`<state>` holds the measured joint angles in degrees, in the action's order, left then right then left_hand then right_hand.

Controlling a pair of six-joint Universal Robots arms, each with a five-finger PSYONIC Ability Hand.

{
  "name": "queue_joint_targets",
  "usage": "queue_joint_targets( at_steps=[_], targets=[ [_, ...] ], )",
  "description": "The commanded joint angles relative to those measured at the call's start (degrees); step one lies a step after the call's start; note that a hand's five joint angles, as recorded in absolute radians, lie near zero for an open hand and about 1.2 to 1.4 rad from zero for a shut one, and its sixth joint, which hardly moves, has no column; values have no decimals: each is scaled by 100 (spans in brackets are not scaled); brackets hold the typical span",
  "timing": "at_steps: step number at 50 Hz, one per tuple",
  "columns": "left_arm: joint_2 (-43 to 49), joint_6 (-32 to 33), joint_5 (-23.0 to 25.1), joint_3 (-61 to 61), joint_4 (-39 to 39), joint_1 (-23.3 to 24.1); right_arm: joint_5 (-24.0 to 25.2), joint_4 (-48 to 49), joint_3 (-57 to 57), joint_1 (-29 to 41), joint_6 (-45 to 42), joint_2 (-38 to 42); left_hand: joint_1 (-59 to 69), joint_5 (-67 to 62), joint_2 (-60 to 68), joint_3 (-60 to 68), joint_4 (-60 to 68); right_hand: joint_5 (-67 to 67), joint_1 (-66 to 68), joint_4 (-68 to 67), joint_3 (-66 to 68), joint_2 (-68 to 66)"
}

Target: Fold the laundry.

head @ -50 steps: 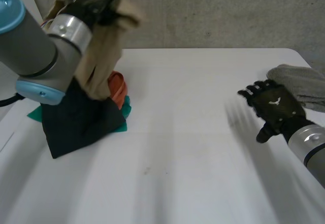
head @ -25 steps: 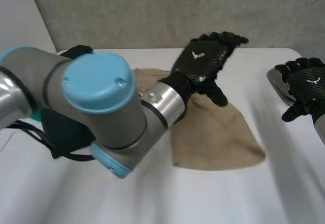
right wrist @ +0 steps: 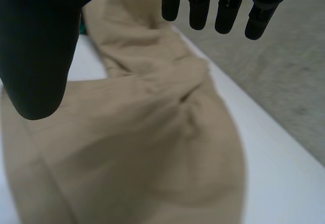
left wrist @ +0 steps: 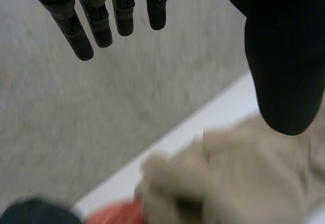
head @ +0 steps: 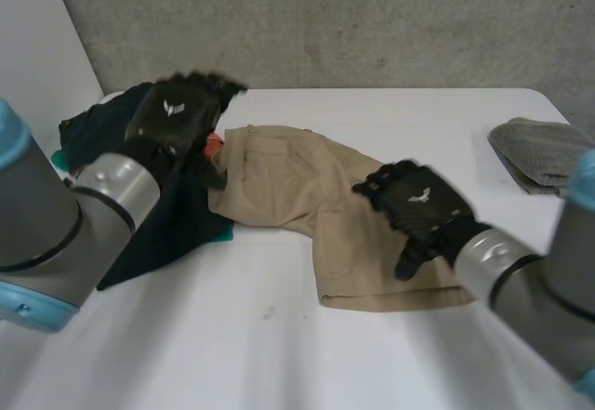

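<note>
Tan garment (head: 297, 191) lies rumpled; left hand (head: 177, 117) and right hand (head: 420, 207) spread, empty.

Head camera overlooks the table (head: 390, 117); both wrist cameras closely share tan shorts (right wrist: 132, 148).

A bare robotics lab: a plain white table (head: 307, 363) against a rough grey concrete wall (head: 372, 19) on its far side, with grey, light-blue-capped robot arms (head: 42, 215) over it.
</note>
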<state>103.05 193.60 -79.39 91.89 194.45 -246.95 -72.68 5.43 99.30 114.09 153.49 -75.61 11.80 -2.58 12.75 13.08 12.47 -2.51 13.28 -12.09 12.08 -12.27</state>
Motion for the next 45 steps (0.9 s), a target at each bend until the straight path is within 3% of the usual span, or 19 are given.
queue_joint_targets(
  at_steps=[1, 8, 18, 22, 23, 24, 26, 31, 36, 40, 41, 42, 43, 44, 45],
  targets=[
    [768, 1109, -437, 242, 58, -275, -484, 810, -51, 491, -530, 977, 312, -234, 218, 184, 246, 251, -328, 209, -208, 227],
    [1340, 1206, -613, 5, 251, -486, -1230, 1425, -366, 527, -1014, 1478, 245, -167, 150, 117, 179, 251, -328, 209, -208, 227],
    [2500, 1302, -683, -883, 348, -495, -1460, 1443, -605, 527, -1023, 1628, 379, -301, 284, 251, 313, 251, -328, 209, -208, 227],
    [2878, 1469, -780, -1313, 383, -573, -1460, 1434, -517, 492, -1005, 1628, 2359, -2281, 2264, 2231, 2292, 251, -328, 209, -208, 227],
    [2922, 1513, -850, -1392, 400, -617, -1469, 1443, -482, 474, -1014, 1628, 3180, -3102, 3086, 3052, 3114, 251, -328, 209, -208, 227],
    [2966, 1592, -1033, -1550, 462, -731, -1469, 1443, -464, 465, -1014, 1628, 5304, -5226, 5209, 5175, 5237, 251, -328, 209, -208, 227],
    [2966, 1663, -1349, -1752, 619, -872, -1460, 1452, -438, 456, -1023, 1602, 6815, -6737, 6720, 6687, 6748, 251, -328, 209, -208, 227],
    [2914, 2163, -2528, -2403, 1235, -1478, -1460, 1452, -420, 456, -1023, 1558, 6820, -6742, 6725, 6692, 6753, 251, -328, 209, -208, 227],
    [2747, 2778, -2775, -2667, 1621, -1962, -1460, 1461, -429, 483, -1023, 1506, 6820, -6742, 6725, 6692, 6753, 251, -328, 209, -208, 227],
    [2510, 2736, -2723, -2492, 1807, -2033, -1469, 1434, -412, 509, -1023, 1462, 6820, -6742, 6725, 6692, 6753, 251, -328, 209, -208, 227],
    [2466, 2648, -2662, -2344, 1816, -1963, -1477, 1434, -403, 509, -1023, 1461, 6672, -6594, 6577, 6544, 6606, 251, -328, 209, -208, 227],
    [2439, 2587, -2591, -2255, 1807, -1902, -1477, 1426, -394, 509, -1023, 1461, 5322, -5244, 5227, 5194, 5255, 251, -328, 209, -208, 227],
    [2413, 2542, -2512, -2141, 1807, -1814, -1477, 1434, -377, 509, -1023, 1461, 3443, -3365, 3348, 3315, 3377, 251, -328, 209, -208, 227],
    [2378, 2533, -2372, -2001, 1807, -1630, -1477, 1434, -376, 509, -1023, 1461, 610, -532, 515, 482, 544, 251, -328, 209, -208, 227],
    [2360, 2542, -2310, -1939, 1807, -1524, -1469, 1434, -368, 509, -1023, 1461, -180, 258, -275, -308, -247, 251, -328, 209, -208, 227]
  ],
)
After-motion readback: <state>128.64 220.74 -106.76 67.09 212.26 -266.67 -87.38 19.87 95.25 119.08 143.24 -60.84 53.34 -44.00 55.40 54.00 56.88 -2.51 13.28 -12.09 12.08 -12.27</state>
